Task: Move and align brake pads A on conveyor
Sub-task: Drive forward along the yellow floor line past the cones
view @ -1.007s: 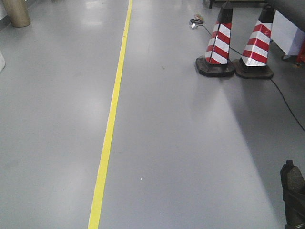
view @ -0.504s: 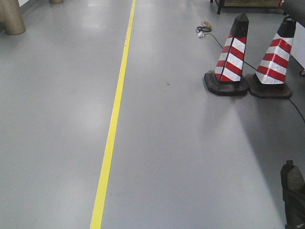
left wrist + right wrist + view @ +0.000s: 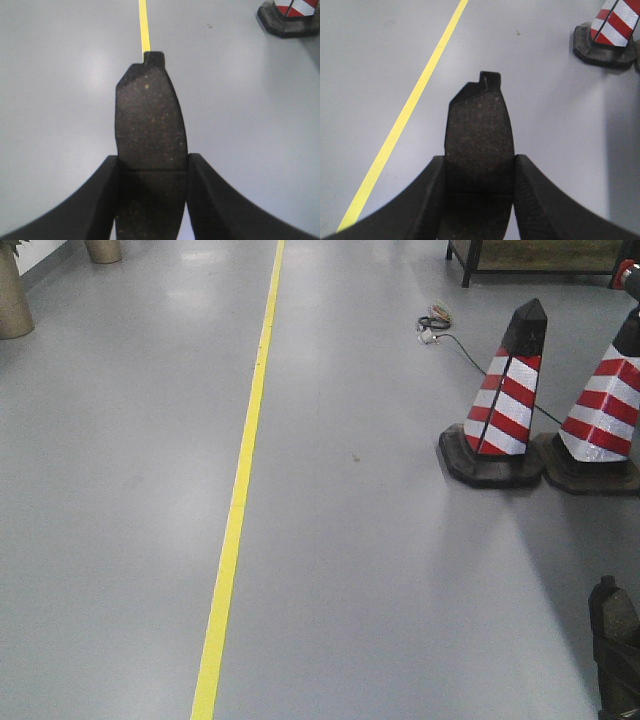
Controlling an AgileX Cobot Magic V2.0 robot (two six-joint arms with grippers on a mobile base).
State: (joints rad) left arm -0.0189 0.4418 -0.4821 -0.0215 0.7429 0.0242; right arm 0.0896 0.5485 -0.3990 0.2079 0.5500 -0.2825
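L claw [image 3: 151,167] is clamping shut on the left brake pad [image 3: 150,120], w/ fingers [image 3: 102,200] pressing both long edges right at the centre groove. The pad is sticking out fwd, and its end tab is overlapping the yellow line [image 3: 144,25] in the wrist view. R claw [image 3: 479,165] is gripping the right brake pad [image 3: 480,125] the same way, this one hanging just right of the yellow line. Both pads are hanging above the grey floor [image 3: 380,570], touching nothing but the claws. A striped cone [image 3: 505,400] is standing well right of the yellow line. The conveyor isn't showing in any view, so this is prob the carry leg, w/ placing & aligning not yet done.

Handling, judging by looks: the pads are seeming stiff and dense, prob heavy for their size. The speckled friction face is looking rough, so slipping is unlikely. The gripped edges are narrow and slightly curved, so a pad could be pivoting if bumped. Best hold is across the width at the groove, near the balance pt, as now. Friction material may be chipping at corners and tabs, so setting down flat is safer than dropping.
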